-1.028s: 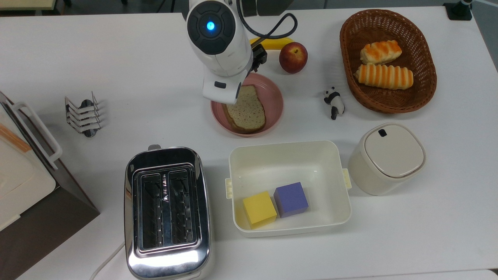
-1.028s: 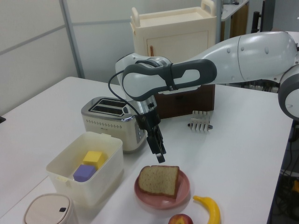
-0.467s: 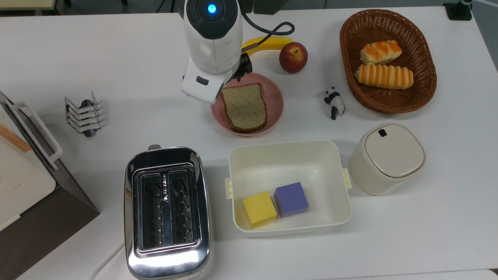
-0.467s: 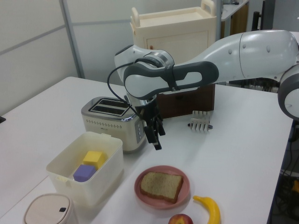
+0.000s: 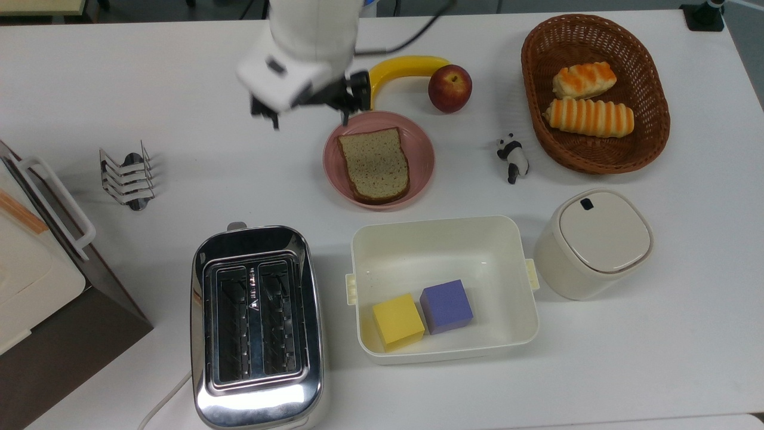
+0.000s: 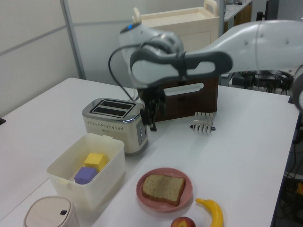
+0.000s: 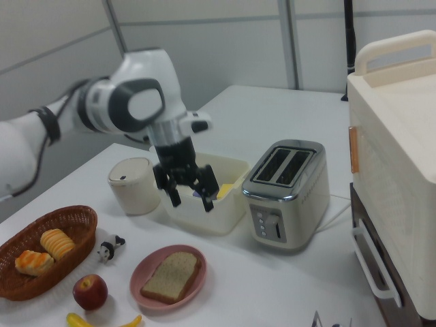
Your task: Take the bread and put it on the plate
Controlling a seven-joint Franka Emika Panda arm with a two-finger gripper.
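White bench (image 5: pixel 656 334) fills the top view. Near its centre, the bread (image 5: pixel 374 163) lies flat on the plate (image 5: pixel 423 149). At upper left of the plate, the jaws (image 5: pixel 308 107) hang apart and empty above the bench, holding nothing.

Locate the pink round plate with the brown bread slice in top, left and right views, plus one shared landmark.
Top view: the shallow pink round plate sits at centre, the flat brown bread slice lying on it.
Left view: plate at bottom centre, slice on it.
Right view: plate at bottom, left of centre, slice on it.
Shared landmark: the shiny chrome two-slot toaster.
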